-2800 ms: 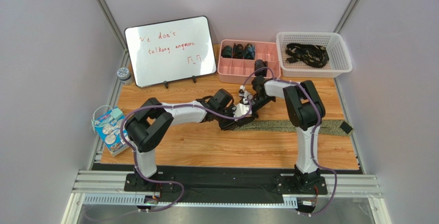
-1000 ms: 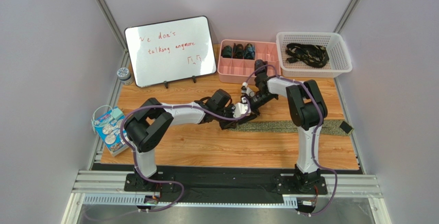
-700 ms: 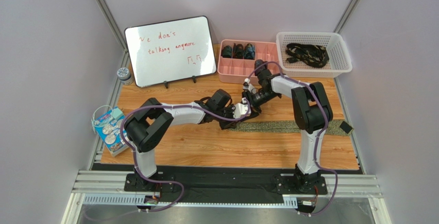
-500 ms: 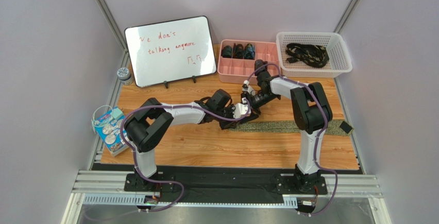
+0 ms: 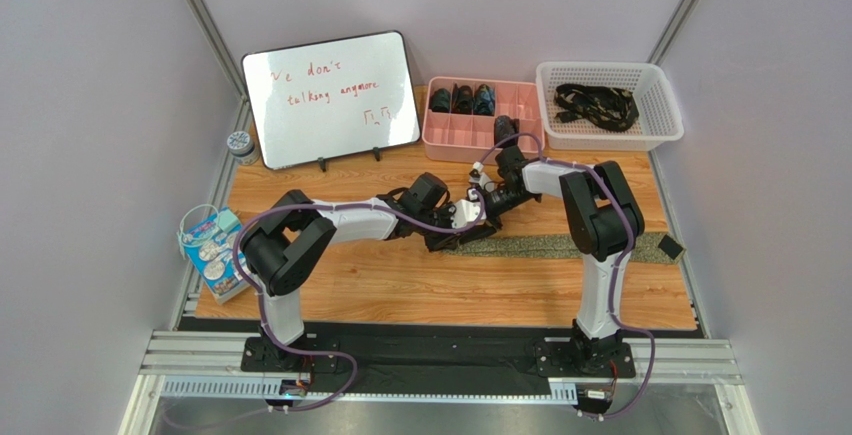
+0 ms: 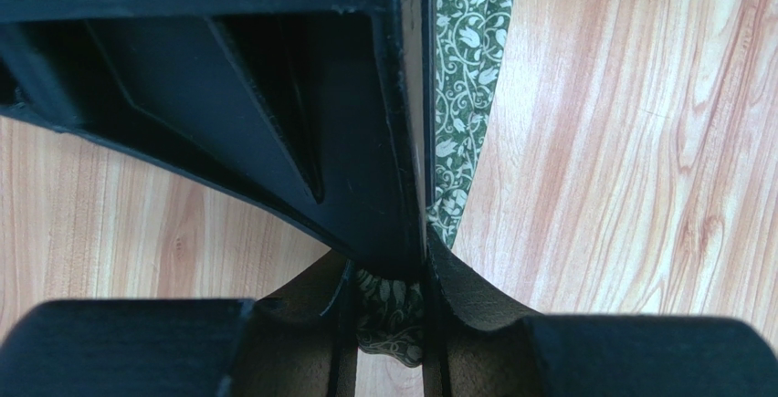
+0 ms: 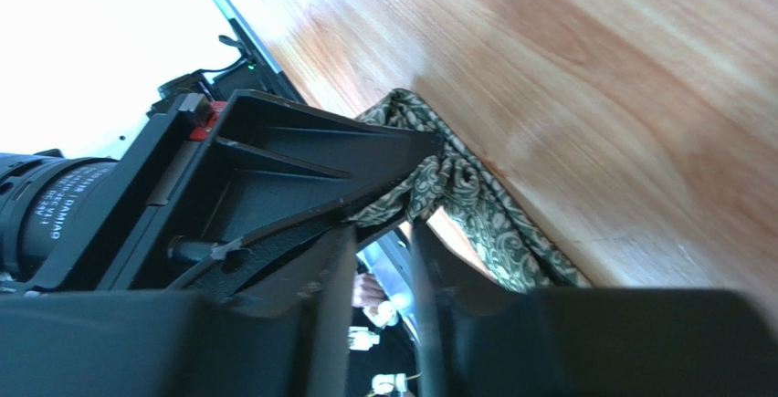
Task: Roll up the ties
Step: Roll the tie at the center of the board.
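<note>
Whiteboard (image 5: pixel 332 98): "we don't talking anymore".

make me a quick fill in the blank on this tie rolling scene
1. The left gripper is shut on the ____ tie.
2. The white basket holds only ____ ties.
3. The whiteboard stands to the ____ of the pink organizer.
Missing: green; black; left.

whiteboard (image 5: pixel 330 98), pink tray (image 5: pixel 450 137), basket (image 5: pixel 620 140) along far edge

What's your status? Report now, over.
Left gripper shut on olive-green tie. Right gripper at its bunched end, grip unclear. Grippers crowded together there.
</note>
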Action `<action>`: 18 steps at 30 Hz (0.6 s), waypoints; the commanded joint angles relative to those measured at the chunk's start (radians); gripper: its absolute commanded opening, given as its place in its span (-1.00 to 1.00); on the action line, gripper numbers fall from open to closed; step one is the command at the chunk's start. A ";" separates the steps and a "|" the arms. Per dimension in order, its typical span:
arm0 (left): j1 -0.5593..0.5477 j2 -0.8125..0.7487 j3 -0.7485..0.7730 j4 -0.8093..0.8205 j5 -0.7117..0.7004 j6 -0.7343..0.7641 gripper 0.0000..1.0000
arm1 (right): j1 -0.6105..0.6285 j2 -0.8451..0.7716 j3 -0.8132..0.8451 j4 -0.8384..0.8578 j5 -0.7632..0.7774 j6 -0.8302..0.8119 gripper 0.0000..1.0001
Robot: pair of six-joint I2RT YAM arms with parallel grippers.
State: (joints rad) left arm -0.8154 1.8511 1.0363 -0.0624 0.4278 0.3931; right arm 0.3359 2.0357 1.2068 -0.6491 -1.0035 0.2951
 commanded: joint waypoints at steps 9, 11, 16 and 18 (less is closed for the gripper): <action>-0.007 0.016 -0.025 -0.086 -0.031 0.007 -0.63 | -0.001 -0.034 -0.023 0.075 0.071 -0.011 -1.00; -0.005 0.013 -0.030 -0.088 -0.031 0.009 -0.63 | -0.014 -0.038 -0.021 0.045 0.094 -0.028 -1.00; -0.004 0.016 -0.027 -0.086 -0.032 0.007 -0.63 | -0.034 -0.046 -0.026 0.035 0.121 -0.050 -1.00; -0.004 0.017 -0.024 -0.088 -0.031 0.004 -0.63 | -0.040 -0.048 -0.026 0.031 0.128 -0.051 -1.00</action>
State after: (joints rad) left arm -0.8139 1.8496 1.0363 -0.0654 0.4244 0.3916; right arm 0.3122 2.0205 1.1862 -0.6277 -0.9306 0.2810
